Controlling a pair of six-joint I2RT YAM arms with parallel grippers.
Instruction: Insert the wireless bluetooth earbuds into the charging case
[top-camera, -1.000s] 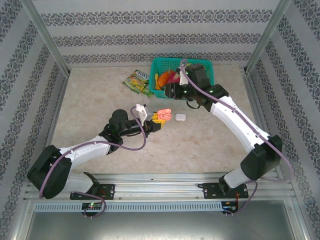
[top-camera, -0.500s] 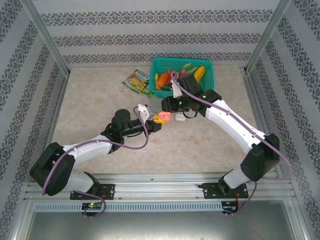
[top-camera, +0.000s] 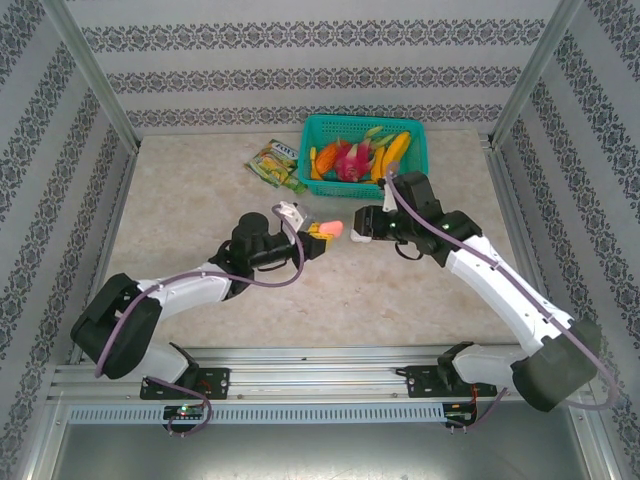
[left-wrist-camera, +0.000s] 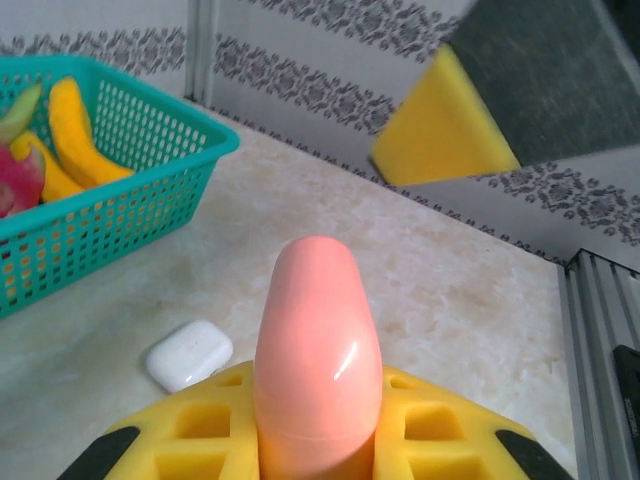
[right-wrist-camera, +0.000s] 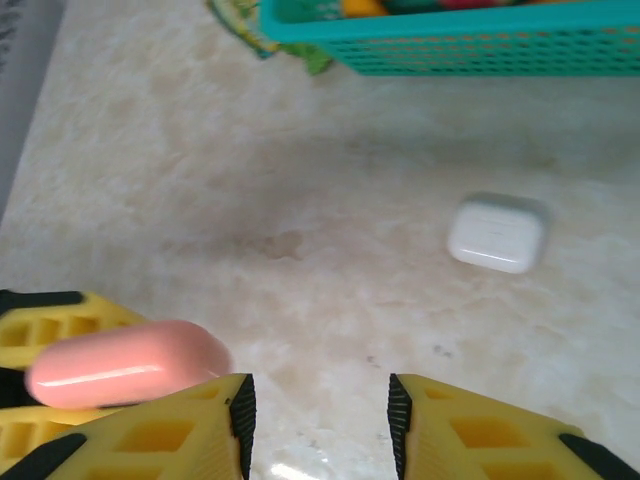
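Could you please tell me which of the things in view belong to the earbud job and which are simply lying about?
Belonging to the job:
- pink case, clamped in the left arm's fingers
- white case, lying on the table
- right arm's fingers, open

Just lying about:
- teal basket of fruit
- snack packet

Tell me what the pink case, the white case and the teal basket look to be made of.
The pink case looks like glossy hard plastic: a sharp highlight streaks its smooth shell. The white case seems plastic too, with a softer satin sheen and rounded edges. The basket appears moulded teal plastic: regular open lattice walls under a solid rim.
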